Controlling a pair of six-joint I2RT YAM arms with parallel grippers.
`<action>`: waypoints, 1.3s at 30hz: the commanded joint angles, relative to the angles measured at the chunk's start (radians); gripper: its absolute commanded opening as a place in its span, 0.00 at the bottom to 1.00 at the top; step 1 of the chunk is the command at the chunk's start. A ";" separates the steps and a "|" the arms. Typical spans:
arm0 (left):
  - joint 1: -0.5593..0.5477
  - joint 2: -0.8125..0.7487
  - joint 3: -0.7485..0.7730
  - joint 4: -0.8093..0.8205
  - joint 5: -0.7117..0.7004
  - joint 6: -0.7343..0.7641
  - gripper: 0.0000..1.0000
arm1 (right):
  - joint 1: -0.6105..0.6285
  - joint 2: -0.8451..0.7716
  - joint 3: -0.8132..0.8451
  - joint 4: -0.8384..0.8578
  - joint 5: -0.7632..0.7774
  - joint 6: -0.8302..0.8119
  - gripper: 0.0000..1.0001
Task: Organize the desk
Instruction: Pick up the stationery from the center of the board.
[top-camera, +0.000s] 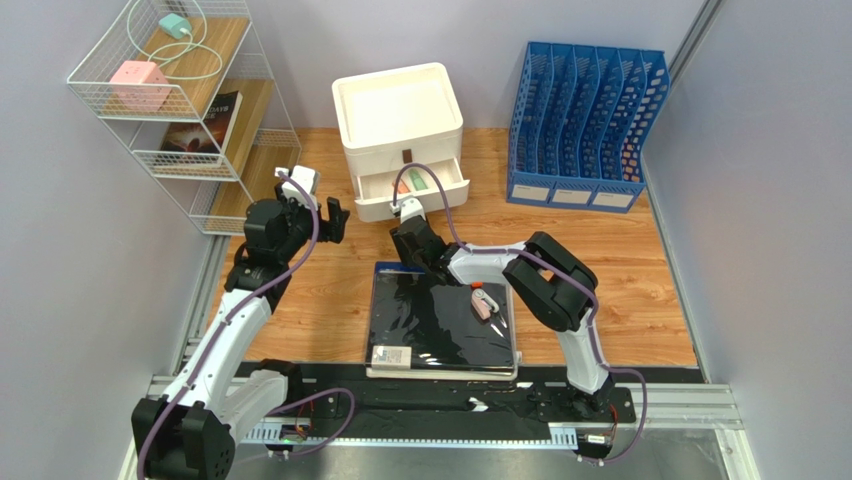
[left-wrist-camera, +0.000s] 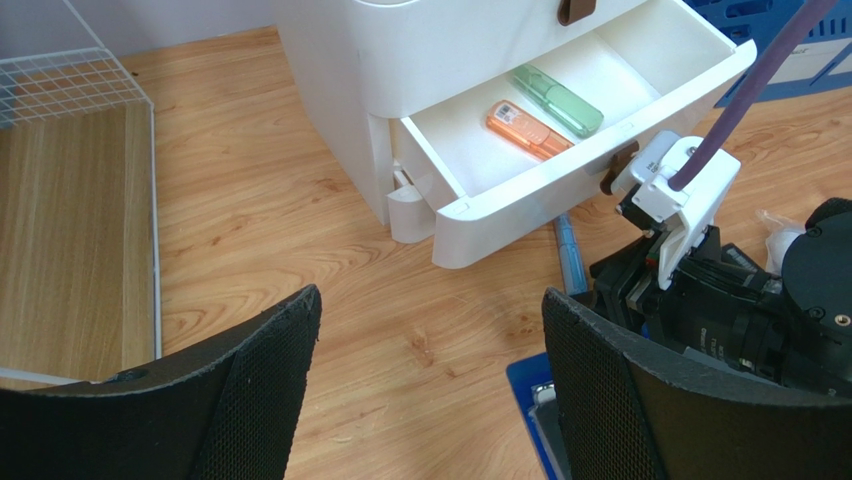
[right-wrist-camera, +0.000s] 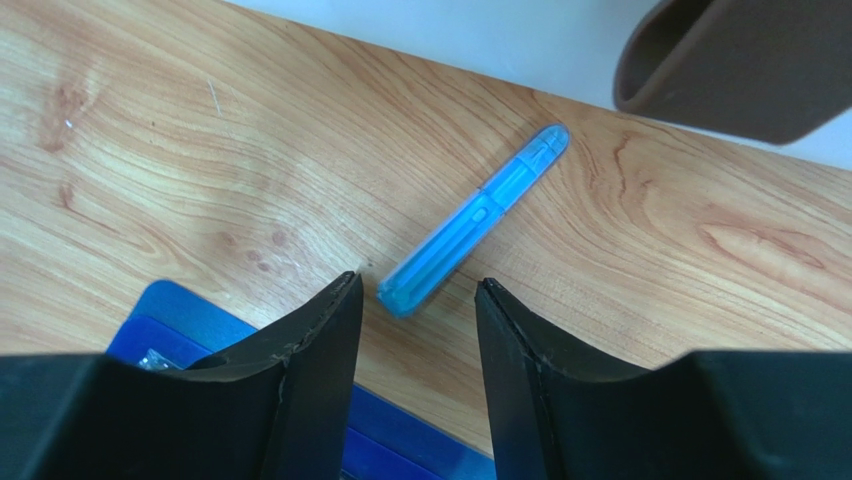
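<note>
- Tabletop (top-camera: 640, 290) of light orange-brown wood with plain plank grain carries everything, and the white drawer unit (top-camera: 398, 110) stands at its far middle.
- The drawer unit is smooth, round-cornered plastic with brown tab pulls. Its lower drawer (left-wrist-camera: 540, 185) stands pulled out, likely so small things can be dropped in from above.
- Inside that drawer lie 2 stubby capped sticks side by side, an orange stick (left-wrist-camera: 527, 129) and a green stick (left-wrist-camera: 558, 99), both translucent plastic (highlighters, perhaps).
- A 3rd of the same shape, the blue stick (right-wrist-camera: 470, 222), lies flat and slanted on the wood just in front of the drawer unit, apart from the drawer's face.
- Above it, just in front of the drawer unit, hangs the right gripper (right-wrist-camera: 418, 290), its smooth black jaws partway apart and clamping nothing. The stick's near end shows in the gap below them, which I judge to be a line-up for a pick so the stick can join the other 2.
- The left gripper (left-wrist-camera: 430, 298) hovers to the front-left of the drawer unit, its mesh-textured black jaws spread wide and empty, seemingly parked clear of the other arm.
- Nearer than the drawer unit, a glossy black book (top-camera: 440, 320) lies flat on a blue folder (right-wrist-camera: 180, 320).
- A slotted blue file rack (top-camera: 585, 120) stands right of the drawer unit, and a white wire shelf (top-camera: 170, 100) stands to its left.
</note>
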 joint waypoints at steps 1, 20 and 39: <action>0.004 -0.013 -0.006 0.034 0.014 0.024 0.86 | 0.021 0.020 0.017 0.093 0.104 0.044 0.49; 0.004 -0.030 -0.017 0.033 0.014 0.029 0.86 | 0.068 -0.006 -0.032 0.153 0.257 0.089 0.00; 0.004 -0.033 -0.019 0.040 0.009 0.029 0.86 | 0.245 -0.503 -0.155 -0.146 0.277 0.130 0.00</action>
